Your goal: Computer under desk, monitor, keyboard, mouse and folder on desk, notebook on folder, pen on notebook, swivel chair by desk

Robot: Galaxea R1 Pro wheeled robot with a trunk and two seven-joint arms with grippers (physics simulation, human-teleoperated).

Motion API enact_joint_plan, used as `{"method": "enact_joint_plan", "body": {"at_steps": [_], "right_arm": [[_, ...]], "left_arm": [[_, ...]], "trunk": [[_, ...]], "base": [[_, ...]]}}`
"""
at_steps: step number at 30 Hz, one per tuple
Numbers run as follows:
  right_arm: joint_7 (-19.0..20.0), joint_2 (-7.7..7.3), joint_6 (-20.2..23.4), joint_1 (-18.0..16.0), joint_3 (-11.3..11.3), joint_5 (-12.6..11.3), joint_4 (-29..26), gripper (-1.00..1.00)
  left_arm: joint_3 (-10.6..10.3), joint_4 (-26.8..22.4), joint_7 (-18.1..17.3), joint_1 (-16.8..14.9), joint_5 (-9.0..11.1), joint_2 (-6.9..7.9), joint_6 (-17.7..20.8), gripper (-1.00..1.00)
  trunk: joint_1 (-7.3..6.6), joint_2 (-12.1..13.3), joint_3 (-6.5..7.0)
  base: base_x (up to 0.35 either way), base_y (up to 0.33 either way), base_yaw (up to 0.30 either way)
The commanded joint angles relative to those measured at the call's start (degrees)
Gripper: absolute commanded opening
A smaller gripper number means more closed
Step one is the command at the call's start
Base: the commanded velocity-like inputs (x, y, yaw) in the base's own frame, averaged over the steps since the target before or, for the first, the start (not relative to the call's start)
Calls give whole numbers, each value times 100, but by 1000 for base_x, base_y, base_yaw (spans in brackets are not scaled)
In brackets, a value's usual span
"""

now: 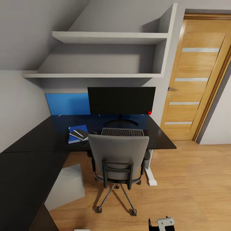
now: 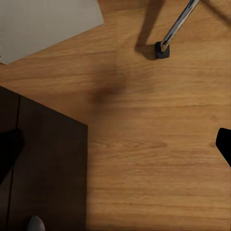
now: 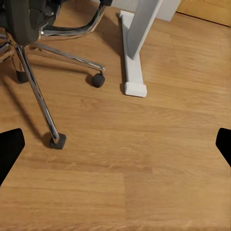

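1. Head view: the swivel chair [image 1: 118,160] stands tucked against the desk [image 1: 38,141], its grey back toward you. You will likely find it light to roll on its casters but prone to twisting on its post, so take it by the stiff backrest edge or the black frame behind it, not the thin chrome legs. On the desk, the monitor [image 1: 121,100] stands at the back with the keyboard [image 1: 122,132] just in front of it. The blue folder [image 1: 76,134] lies left of the keyboard with the notebook [image 1: 79,133] and pen [image 1: 77,134] stacked on it; these are flat, light things that slide easily on the glossy top. A small dark shape between folder and keyboard may be the mouse; you cannot tell. The grey box on the floor under the desk looks like the computer [image 1: 65,187]. Part of your right arm's hardware [image 1: 162,223] shows low at the frame's bottom edge, so both arms seem to hang down, clear of the desk.

2. Left wrist view: the left gripper [image 2: 115,149] points down at the wood floor [image 2: 154,144], its dark fingers spread wide apart with nothing between. A chair caster [image 2: 161,50] and the computer's corner lie beyond.

3. Right wrist view: the right gripper [image 3: 120,147] also aims at the floor, fingers apart and empty. The chair's chrome legs and the desk's white foot [image 3: 132,57] lie ahead.
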Motion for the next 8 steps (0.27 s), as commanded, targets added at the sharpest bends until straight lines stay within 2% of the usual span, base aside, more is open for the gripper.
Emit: {"method": "enact_joint_plan", "body": {"at_steps": [1, 8], "right_arm": [[-32, 5, -6, -3, 48, -12, 11, 100], [-32, 5, -6, -3, 48, -12, 11, 100]], "left_arm": [[-52, 4, 18, -4, 48, -10, -17, 100], [-51, 4, 18, -4, 44, -16, -20, 100]], "trunk": [[0, -3, -6], [0, -3, -6]], "base": [[0, 0, 0], [0, 0, 0]]}}
